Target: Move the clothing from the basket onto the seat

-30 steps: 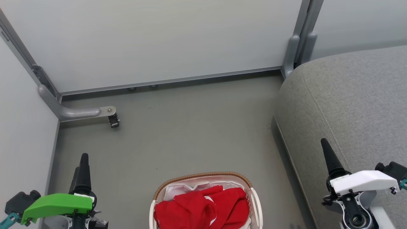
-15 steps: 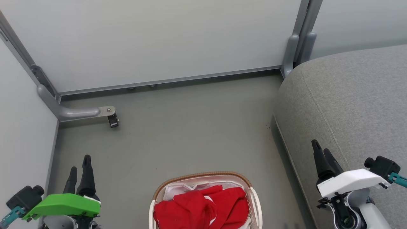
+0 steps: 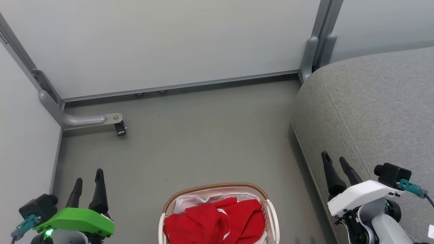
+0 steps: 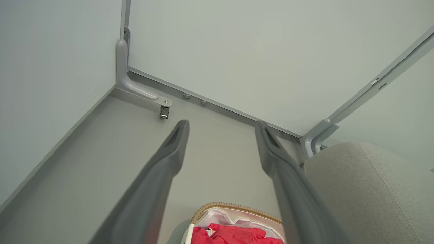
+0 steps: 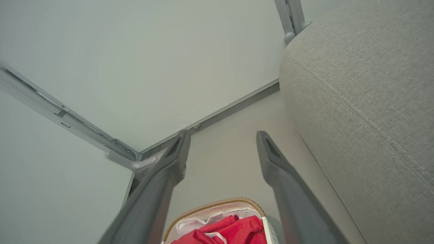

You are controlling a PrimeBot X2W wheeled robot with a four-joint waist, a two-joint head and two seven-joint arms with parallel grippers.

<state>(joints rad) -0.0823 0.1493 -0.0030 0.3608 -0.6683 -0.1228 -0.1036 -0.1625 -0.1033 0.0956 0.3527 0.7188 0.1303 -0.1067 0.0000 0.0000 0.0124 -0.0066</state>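
Note:
The clothing (image 3: 213, 222), bright red with a bit of white trim, lies bunched in the basket (image 3: 217, 186), which stands on the floor at the bottom middle of the head view. The grey seat (image 3: 373, 112) fills the right side. My left gripper (image 3: 89, 175) hovers open at the lower left, apart from the basket. My right gripper (image 3: 334, 157) hangs open in front of the seat's side. In the left wrist view, the open left gripper (image 4: 222, 123) points past the clothing (image 4: 234, 235). In the right wrist view, the open right gripper (image 5: 222, 133) points past the basket (image 5: 213, 203), beside the seat (image 5: 366, 84).
Pale wall panels close off the back and left. A grey metal foot with a small caster (image 3: 117, 123) juts out from the left corner. A grey post (image 3: 317, 51) stands behind the seat's corner. Grey floor (image 3: 203, 142) lies between basket and wall.
Both wrists have turned, so each gripper's two fingers now show apart. The right gripper has shifted left, toward the basket. The clothing has not moved.

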